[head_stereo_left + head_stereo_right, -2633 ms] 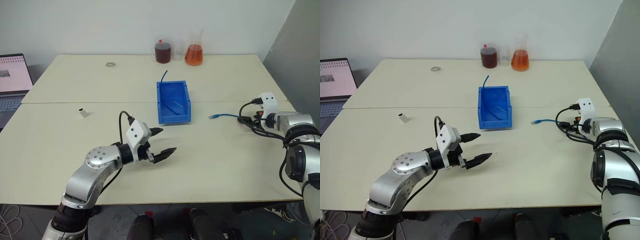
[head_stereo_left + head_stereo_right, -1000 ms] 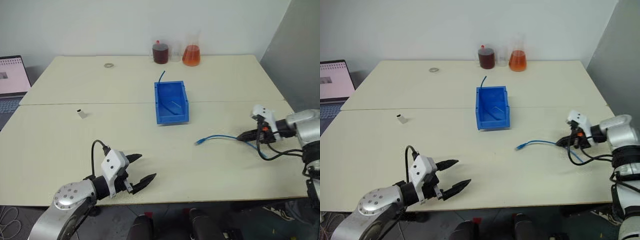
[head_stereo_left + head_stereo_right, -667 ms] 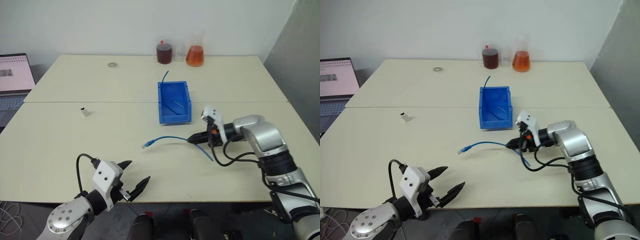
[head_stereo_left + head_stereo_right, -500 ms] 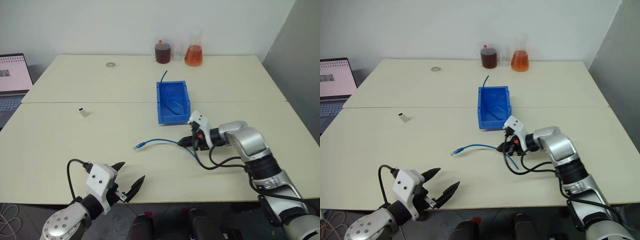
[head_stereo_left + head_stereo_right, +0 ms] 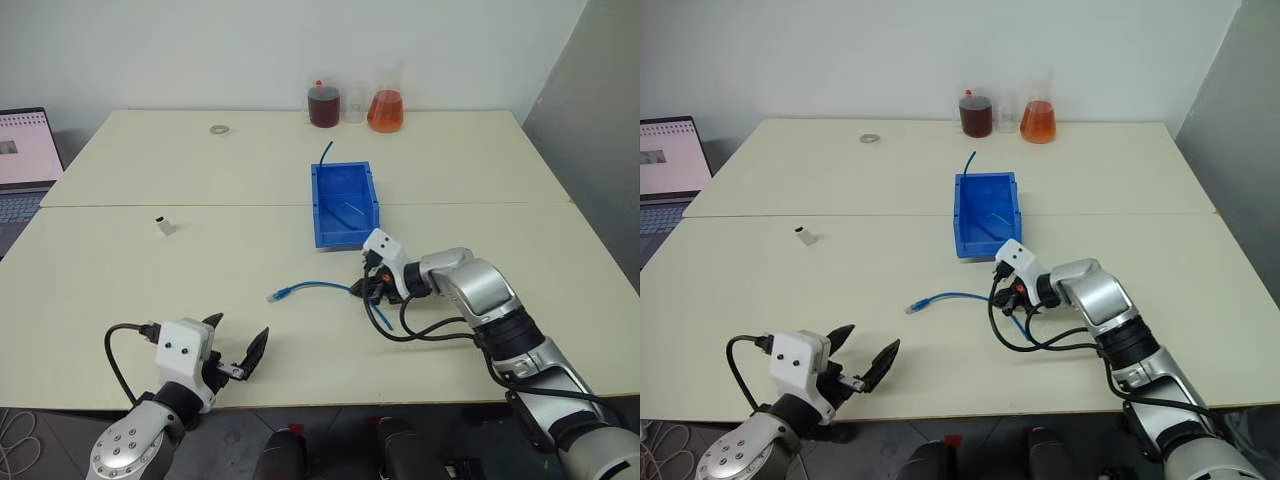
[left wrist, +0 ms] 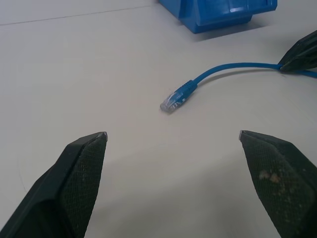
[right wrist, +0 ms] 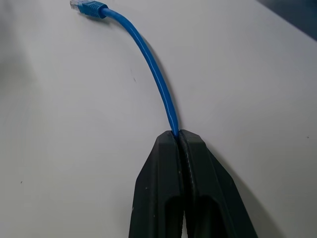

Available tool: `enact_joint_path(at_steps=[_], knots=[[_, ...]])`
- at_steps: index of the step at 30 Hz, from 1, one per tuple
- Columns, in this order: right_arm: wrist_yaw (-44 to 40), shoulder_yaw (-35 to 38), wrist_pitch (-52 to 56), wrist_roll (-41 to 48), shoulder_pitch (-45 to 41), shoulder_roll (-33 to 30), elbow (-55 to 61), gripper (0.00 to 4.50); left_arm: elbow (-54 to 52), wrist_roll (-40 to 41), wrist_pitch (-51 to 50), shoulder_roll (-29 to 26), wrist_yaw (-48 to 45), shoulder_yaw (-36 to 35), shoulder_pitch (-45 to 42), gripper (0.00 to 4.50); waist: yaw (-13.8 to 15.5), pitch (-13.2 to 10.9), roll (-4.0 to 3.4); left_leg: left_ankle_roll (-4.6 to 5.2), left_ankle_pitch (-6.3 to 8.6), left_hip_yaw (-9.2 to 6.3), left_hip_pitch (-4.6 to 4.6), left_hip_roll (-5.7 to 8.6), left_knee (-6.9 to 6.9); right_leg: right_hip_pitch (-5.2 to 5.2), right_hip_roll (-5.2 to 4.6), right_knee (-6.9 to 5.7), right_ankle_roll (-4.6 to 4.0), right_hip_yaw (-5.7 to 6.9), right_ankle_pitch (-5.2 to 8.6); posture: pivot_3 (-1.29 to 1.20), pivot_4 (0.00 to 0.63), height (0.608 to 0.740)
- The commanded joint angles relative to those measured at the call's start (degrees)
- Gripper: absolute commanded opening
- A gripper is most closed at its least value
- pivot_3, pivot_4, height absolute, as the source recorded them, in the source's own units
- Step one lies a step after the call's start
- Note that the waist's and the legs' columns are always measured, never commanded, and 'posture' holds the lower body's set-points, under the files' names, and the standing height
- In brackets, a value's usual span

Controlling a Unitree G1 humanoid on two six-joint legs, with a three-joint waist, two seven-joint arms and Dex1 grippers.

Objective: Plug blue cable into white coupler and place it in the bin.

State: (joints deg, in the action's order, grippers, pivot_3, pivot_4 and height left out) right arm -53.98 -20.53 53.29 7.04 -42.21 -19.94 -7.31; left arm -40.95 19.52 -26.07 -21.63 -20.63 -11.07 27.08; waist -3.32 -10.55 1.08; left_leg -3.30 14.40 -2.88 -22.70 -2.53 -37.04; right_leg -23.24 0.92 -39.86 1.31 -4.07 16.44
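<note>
My right pincer pinches the blue cable just at 6 o'clock of the bin; the plug (clear-tipped) lies on the worktop. My left pincer is spread. The white coupler sits at 9 o'clock.

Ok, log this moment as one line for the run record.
right pincer: shut on blue cable | left pincer: open, empty | white coupler: on table, untouched | bin: no coupler inside
</note>
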Motion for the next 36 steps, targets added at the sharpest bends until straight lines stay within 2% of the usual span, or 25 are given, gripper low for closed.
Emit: enact_joint_path(at_steps=[1,2,5,6,17,18,30,36], knots=[[-0.18,0.37,0.28,1.55,-0.57,-0.19,1.72,0.47,-0.5,-0.35,0.7,-0.08,-0.17,0.6,-0.35,4.5,0.01,0.0,0.0,0.0,0.0,0.0,0.0,0.0,0.0,0.0,0.0,0.0,0.0,0.01,0.0,0.0,0.15,0.74],[-0.22,0.61,0.54,1.87,-0.76,-0.1,1.62,0.54,-0.33,-0.3,0.56,-0.06,-0.13,0.61,-0.72,4.5,0.02,0.0,0.0,0.0,0.0,0.0,0.0,0.0,0.0,0.0,0.0,0.0,0.0,0.0,0.0,0.0,0.15,0.74],[-0.26,0.63,0.36,2.44,-1.05,-0.36,1.6,1.38,0.05,-0.23,0.45,-0.11,-0.09,0.41,-1.31,4.5,0.02,0.0,0.0,0.0,0.0,-0.01,-0.01,0.0,0.0,0.0,0.0,0.0,0.0,0.01,0.0,0.0,0.15,0.74],[-0.38,0.6,0.14,2.55,-1.13,-0.54,1.58,1.49,0.2,-0.3,0.54,-0.19,-0.17,0.4,-1.53,4.5,0.03,0.0,0.0,0.0,0.0,-0.01,0.0,0.0,0.0,0.0,0.0,0.0,0.0,0.01,0.0,0.0,0.15,0.74],[-1.83,2.37,3.06,6.52,-0.49,-4.68,7.53,4.39,0.85,0.6,0.08,-0.34,-0.97,0.35,-2.73,4.5,0.05,0.0,0.0,0.0,0.0,-0.01,-0.02,0.01,0.0,0.0,0.0,0.01,0.0,0.01,0.0,0.0,0.15,0.74],[-1.93,2.55,3.66,7.1,-0.26,-5.25,8.51,4.49,0.72,0.8,-0.03,-0.32,-1.07,0.38,-2.72,4.5,0.05,-0.01,0.01,0.0,0.0,-0.01,-0.02,0.0,0.0,0.0,0.0,0.01,0.0,0.01,0.0,0.0,0.15,0.74],[0.41,3.7,6.66,11.17,1.1,-7.92,13.81,4.49,-0.43,2.54,-1.46,-1.31,-2.77,-1.01,-2.03,4.5,0.04,-0.01,0.02,0.0,0.0,-0.01,-0.01,0.0,0.01,0.0,0.0,0.02,0.02,0.01,0.01,0.0,0.15,0.74],[-0.33,5.7,5.05,12.91,1.86,-10.12,15.17,4.49,-0.02,6.09,-3.76,-6.35,-5.91,-8.5,-2.29,4.5,0.05,-0.02,0.03,0.0,0.0,-0.03,-0.02,-0.01,0.01,-0.01,0.01,0.05,0.02,0.04,0.03,0.0,0.15,0.74]])
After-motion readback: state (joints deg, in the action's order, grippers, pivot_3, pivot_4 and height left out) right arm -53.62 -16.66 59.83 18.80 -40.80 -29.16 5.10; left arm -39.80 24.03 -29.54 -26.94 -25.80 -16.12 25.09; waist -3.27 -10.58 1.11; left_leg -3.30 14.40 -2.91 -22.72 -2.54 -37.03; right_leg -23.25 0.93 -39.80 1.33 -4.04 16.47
